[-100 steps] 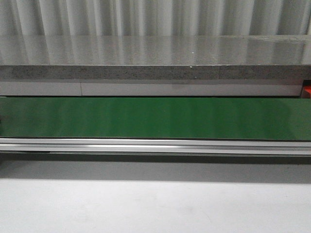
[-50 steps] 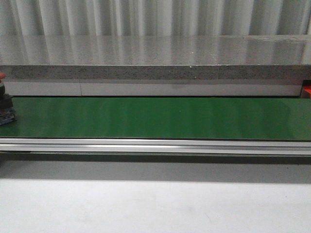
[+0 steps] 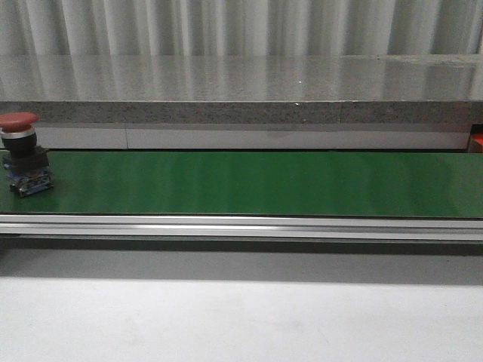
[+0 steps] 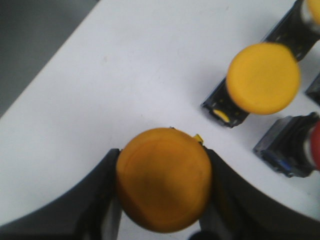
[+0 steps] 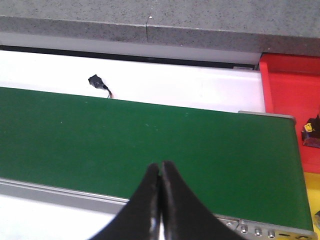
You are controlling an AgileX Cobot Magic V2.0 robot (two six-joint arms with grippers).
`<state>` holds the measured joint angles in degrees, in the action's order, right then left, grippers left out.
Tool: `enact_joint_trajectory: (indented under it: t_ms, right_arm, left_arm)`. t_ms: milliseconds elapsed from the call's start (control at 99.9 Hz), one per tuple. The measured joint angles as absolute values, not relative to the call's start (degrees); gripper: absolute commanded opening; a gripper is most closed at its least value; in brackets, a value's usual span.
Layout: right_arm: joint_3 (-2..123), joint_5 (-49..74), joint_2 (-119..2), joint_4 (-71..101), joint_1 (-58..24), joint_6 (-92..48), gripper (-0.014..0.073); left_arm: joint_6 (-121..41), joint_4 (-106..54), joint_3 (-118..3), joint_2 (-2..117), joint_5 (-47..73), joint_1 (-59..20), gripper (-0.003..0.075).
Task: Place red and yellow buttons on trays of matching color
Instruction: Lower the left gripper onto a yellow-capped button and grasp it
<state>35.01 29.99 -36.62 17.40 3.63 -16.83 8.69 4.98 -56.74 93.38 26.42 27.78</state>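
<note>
A red button (image 3: 20, 121) on a black and blue base rides the green belt (image 3: 249, 183) at its far left end. In the left wrist view a yellow button (image 4: 163, 179) sits between the black fingers (image 4: 100, 195) of my left gripper (image 4: 160, 151), which is shut on its cap over a white surface. A second yellow button (image 4: 263, 77) stands beyond it, beside a red-capped button (image 4: 290, 147) at the frame edge. My right gripper (image 5: 160, 167) hangs shut and empty over the belt (image 5: 125, 135). A red tray (image 5: 285, 85) lies past the belt's end, holding a small button body (image 5: 311, 136).
A grey stone ledge (image 3: 241, 83) runs behind the belt and an aluminium rail (image 3: 241, 226) along its front. A small black connector (image 5: 97, 81) lies on the white strip behind the belt. Another dark button base (image 4: 300, 22) shows at the left wrist view's corner.
The red button has come into the front view at the left end of the belt and moved right along it. Before that the belt was bare.
</note>
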Motion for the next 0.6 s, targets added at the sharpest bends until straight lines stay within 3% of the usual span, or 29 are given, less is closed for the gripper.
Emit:
enact_joint_trajectory:
  t_ms: [340,601]
  right_arm:
    - [35.0,30.0,-36.6,17.4,3.6,-16.8,-0.0068]
    - [35.0,30.0,-36.6,17.4,3.6,-16.8,-0.0068]
  left_arm:
    - [7.2,4.7,-56.7,74.3,33.6,17.8,-0.002]
    - [5.7,5.5,-56.7,74.4,35.7,9.6,-0.002]
